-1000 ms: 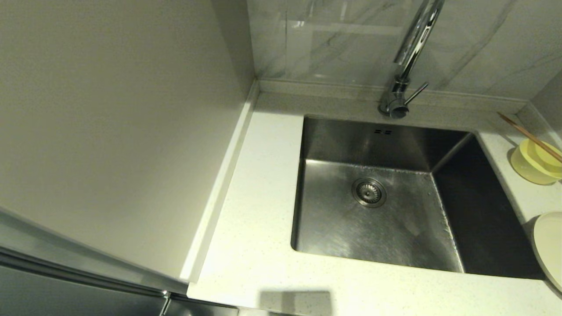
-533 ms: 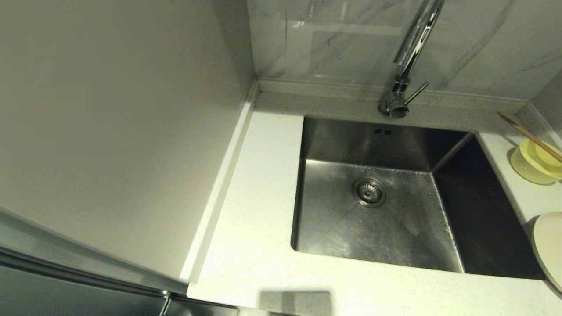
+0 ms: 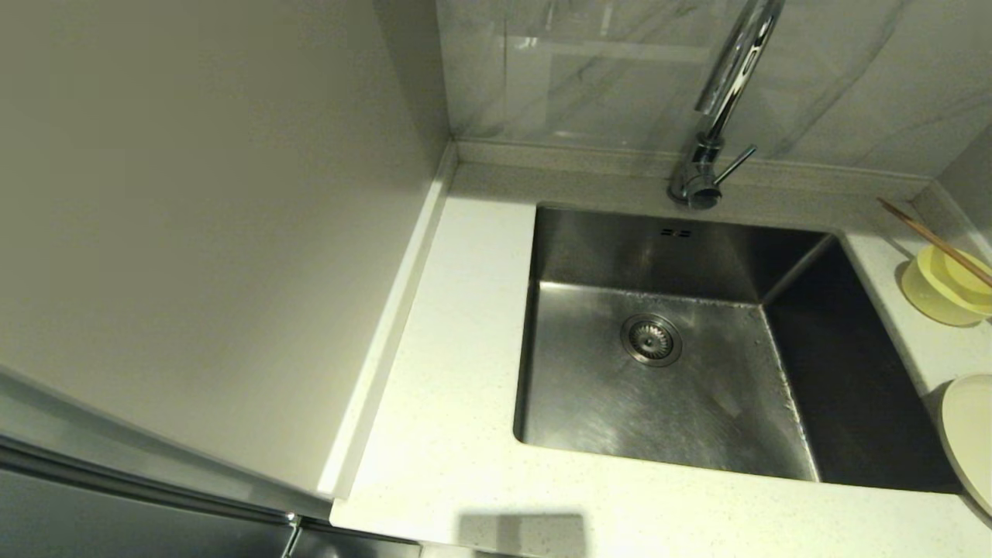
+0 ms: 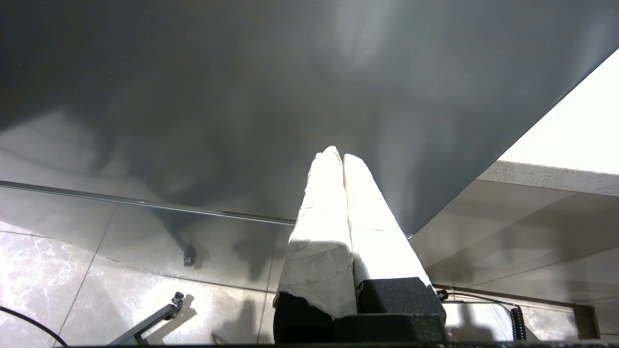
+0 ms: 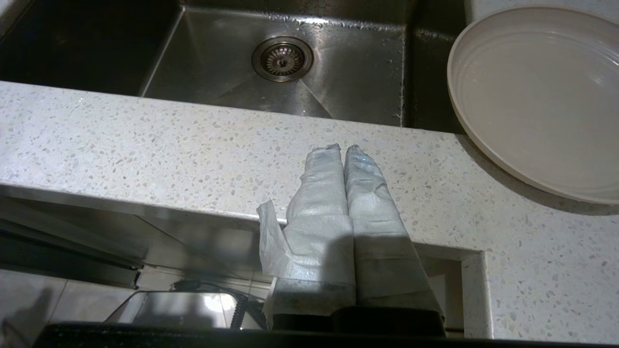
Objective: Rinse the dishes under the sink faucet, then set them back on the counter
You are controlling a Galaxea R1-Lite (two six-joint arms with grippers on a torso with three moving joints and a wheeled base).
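The steel sink [image 3: 612,403] [image 5: 338,92] lies in the off-white counter [image 3: 449,434] [image 5: 145,150], its drain strainer [image 3: 651,339] bare. Behind it rises the chrome faucet [image 3: 717,116]. At the far right stands the yellow-green bowl [image 3: 942,291] with brown chopsticks [image 3: 930,239] lying across it. The cream plate [image 3: 973,434] [image 5: 537,96] rests near the sink's right front corner. My right gripper [image 5: 341,147] is shut and empty, just before the counter's front edge, short of the plate. My left gripper [image 4: 337,153] is shut and empty, low beside a grey cabinet. Neither shows in the head view.
A tall grey cabinet panel [image 3: 194,232] walls off the counter's left side. The marble wall [image 3: 589,70] stands behind the faucet. Tiled floor [image 4: 72,290] lies under the left gripper.
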